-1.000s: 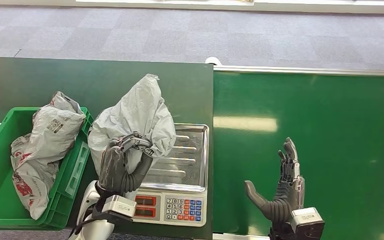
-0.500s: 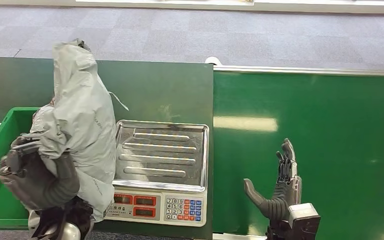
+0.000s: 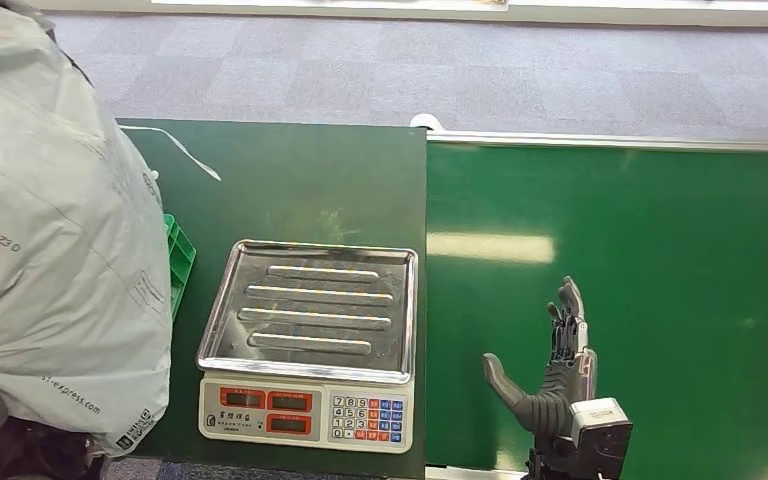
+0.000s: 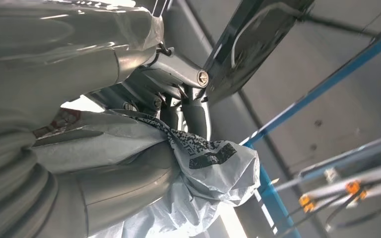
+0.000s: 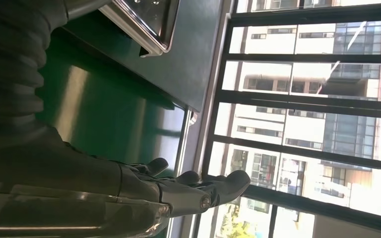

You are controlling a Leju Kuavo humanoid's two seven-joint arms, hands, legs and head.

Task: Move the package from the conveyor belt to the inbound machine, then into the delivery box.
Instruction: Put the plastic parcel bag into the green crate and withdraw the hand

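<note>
The grey plastic package (image 3: 55, 250) looms large at the left of the head view, lifted close to the camera and hiding most of the green delivery box (image 3: 179, 262). My left hand (image 4: 129, 148) grips the package (image 4: 203, 163), its fingers wrapped around the crumpled bag with a printed code. The scale, the inbound machine (image 3: 310, 345), has a bare steel pan. My right hand (image 3: 555, 375) stands open above the green conveyor belt (image 3: 640, 260), fingers straight and thumb apart, holding nothing; the right wrist view shows that hand (image 5: 178, 191) spread too.
A loose white strip (image 3: 175, 152) trails from the bag over the dark green table (image 3: 300, 185). Grey carpet lies beyond the table. The scale's keypad and red displays (image 3: 305, 408) face me at the table's near edge.
My left hand has carried the package up and further left, from over the scale to over the box, much closer to the camera. The right hand has barely moved.
</note>
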